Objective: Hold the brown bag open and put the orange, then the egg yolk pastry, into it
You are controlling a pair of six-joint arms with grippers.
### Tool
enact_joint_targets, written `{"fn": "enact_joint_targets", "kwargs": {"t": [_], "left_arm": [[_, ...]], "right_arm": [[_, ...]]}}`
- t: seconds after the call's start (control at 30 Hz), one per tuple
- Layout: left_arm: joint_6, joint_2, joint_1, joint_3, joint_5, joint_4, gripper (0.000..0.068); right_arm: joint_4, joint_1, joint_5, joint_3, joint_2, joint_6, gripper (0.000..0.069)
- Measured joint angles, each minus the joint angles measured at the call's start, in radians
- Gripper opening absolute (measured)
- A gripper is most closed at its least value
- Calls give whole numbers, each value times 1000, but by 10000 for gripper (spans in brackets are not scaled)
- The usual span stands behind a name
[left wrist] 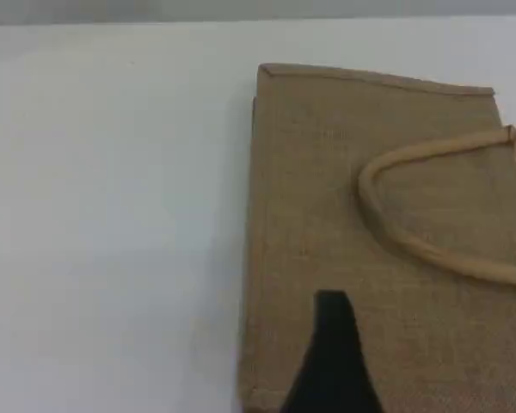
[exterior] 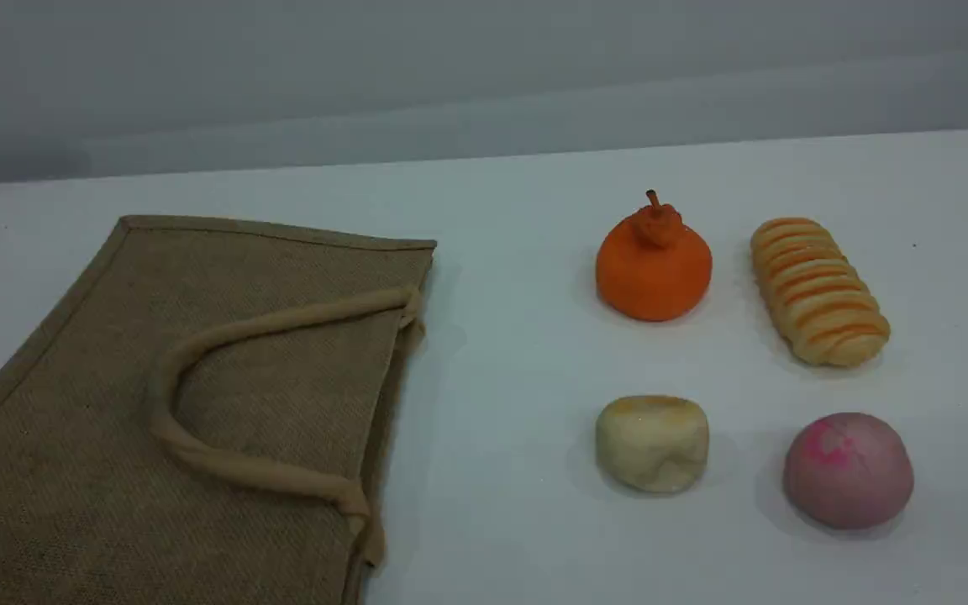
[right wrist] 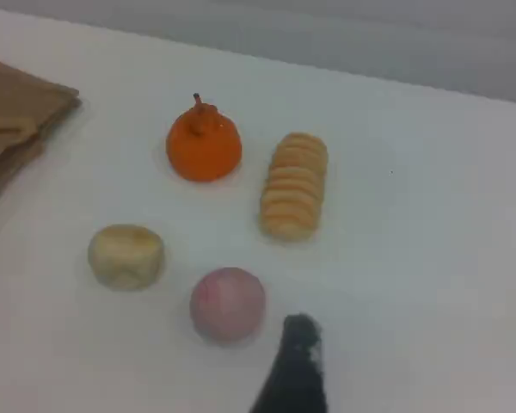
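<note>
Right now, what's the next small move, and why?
Probably lower the left hand toward the rope handle: the brown bag lies flat and closed, the hand is open and holds nothing, and the orange sits untouched on the table.

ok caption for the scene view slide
Brown jute bag lying flat at left; orange, striped loaf, egg yolk pastry and pink bun in a two-by-two grid at right.

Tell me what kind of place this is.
Probably a lab test bench: a plain white table against a blank grey wall, with only a flat brown bag, an orange and three buns laid out.
</note>
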Motion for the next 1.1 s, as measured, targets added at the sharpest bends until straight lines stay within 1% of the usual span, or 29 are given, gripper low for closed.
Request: {"fn": "enact_joint_targets", "kwargs": {"t": [0.3,0.37,0.5,0.6,0.67,0.77,0.9,1.03,1.1], "left_arm": [[0,0,-1,0,0,0,503],[-1,0,-12,-5,-5,1,503],[-30,17,-42,-23,-29,1,503],[-61,67,-43,-45,-54,17,503],[-63,119,-43,-61,-59,49,503],[-64,209,-43,-92,-83,76,503],[-80,352,-43,-167,-96,74,503],[-92,497,-43,-264,-106,75,503],[-92,564,-43,-309,-130,75,503]], "right_arm": [[0,0,0,0,0,-1,573],[1,0,0,0,0,-1,573],[1,0,-2,-4,0,17,573],[4,0,-37,-23,38,42,573],[10,0,-61,-45,81,54,573],[27,0,-111,-92,149,57,573],[31,0,-160,-174,254,57,573],[43,0,-165,-267,374,57,573],[62,0,-173,-310,438,57,573]]}}
